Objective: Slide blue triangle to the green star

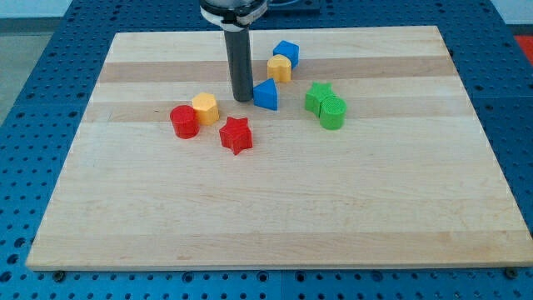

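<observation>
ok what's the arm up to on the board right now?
My tip sits right against the blue triangle, on its view-left side, set to push it toward the view's right. The green star lies a short way off on that side, with a green cylinder touching it. The triangle hasn't reached the star yet. The other blocks aren't involved.

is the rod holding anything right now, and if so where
Nothing is held. My tip sits at the view's left side of the blue plastic triangle, close enough to push it; contact cannot be told.
</observation>
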Motion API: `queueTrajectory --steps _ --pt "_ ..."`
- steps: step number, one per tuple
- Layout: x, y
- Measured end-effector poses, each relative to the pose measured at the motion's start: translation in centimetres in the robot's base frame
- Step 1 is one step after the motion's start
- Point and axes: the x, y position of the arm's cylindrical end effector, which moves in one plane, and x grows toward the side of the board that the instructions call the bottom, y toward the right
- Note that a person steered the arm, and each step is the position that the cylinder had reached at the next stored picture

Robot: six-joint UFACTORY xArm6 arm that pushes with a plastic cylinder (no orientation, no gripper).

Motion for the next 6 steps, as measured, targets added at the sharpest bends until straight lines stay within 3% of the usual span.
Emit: queueTrajectory --steps 6 --pt "0.0 2.19"
